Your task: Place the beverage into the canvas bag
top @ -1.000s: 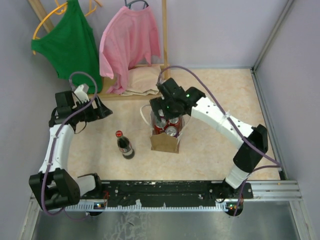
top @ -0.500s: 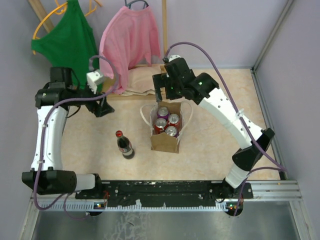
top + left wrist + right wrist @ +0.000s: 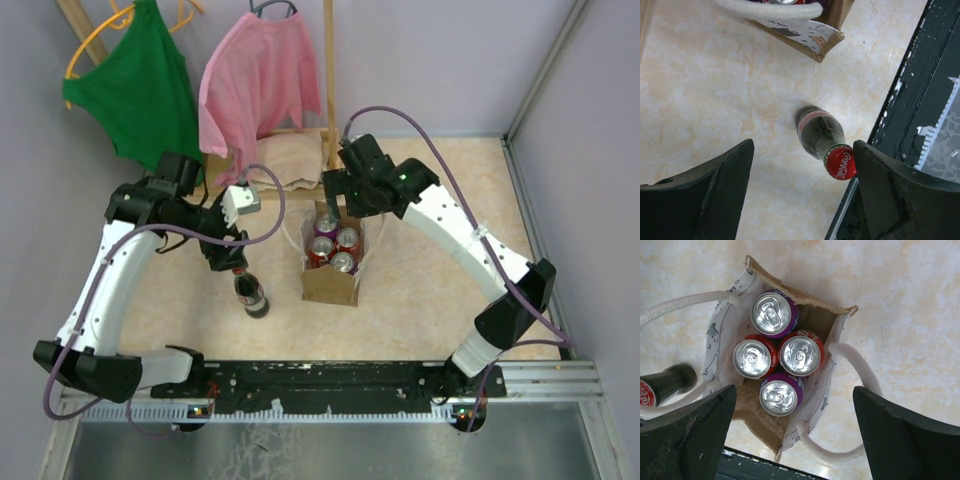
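One beverage not yet packed: dark cola bottle [image 3: 250,293] with red cap [image 3: 840,162], upright on the table near the left side of the canvas bag [image 3: 330,285], not touching it. Directly above it, left gripper [image 3: 232,260], fingers spread wide and holding nothing, bottle framed between them in the wrist view. Probably glass, so rigid, smooth, weighty for its width and easy to tip. Best taken squarely across the neck or shoulder just under the cap, with a firm squeeze against slipping. Farther right, bag standing open with four cans [image 3: 782,357] packed inside and little free room beside them. Over its far rim, right gripper [image 3: 337,203], likewise parted and empty. Against half a second ago: left arm swung in from beside the green shirt [image 3: 140,90] to over the bottle, right gripper drawn slightly nearer the bag, bottle, bag and cans unmoved.
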Robot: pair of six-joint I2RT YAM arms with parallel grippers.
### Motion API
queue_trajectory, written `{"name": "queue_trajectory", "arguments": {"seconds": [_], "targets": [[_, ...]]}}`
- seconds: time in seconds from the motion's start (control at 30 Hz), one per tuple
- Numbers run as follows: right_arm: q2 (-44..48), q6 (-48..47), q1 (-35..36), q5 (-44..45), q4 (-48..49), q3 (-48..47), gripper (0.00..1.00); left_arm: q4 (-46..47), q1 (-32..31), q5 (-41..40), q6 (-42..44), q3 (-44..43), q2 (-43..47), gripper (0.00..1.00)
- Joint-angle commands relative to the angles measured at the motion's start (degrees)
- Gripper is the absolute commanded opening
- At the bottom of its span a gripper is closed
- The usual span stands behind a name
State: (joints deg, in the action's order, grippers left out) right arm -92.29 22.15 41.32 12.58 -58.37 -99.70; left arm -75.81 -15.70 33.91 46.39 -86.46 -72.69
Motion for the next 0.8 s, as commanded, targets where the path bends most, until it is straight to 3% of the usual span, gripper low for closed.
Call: {"name": "queue_trajectory", "arguments": {"seconds": [0.0, 0.77], "targets": [[4.5, 1.03, -0.7, 0.92, 1.42, 1.0, 0.99, -2.64, -2.86, -2.11, 0.99, -0.12, -0.51, 0.86], [6.42, 2.44, -1.59, -0.49, 2.22, 6.0, 0.99, -4.38, -12.45, -16.44, 2.07, 2.25, -2.62, 0.76]]}}
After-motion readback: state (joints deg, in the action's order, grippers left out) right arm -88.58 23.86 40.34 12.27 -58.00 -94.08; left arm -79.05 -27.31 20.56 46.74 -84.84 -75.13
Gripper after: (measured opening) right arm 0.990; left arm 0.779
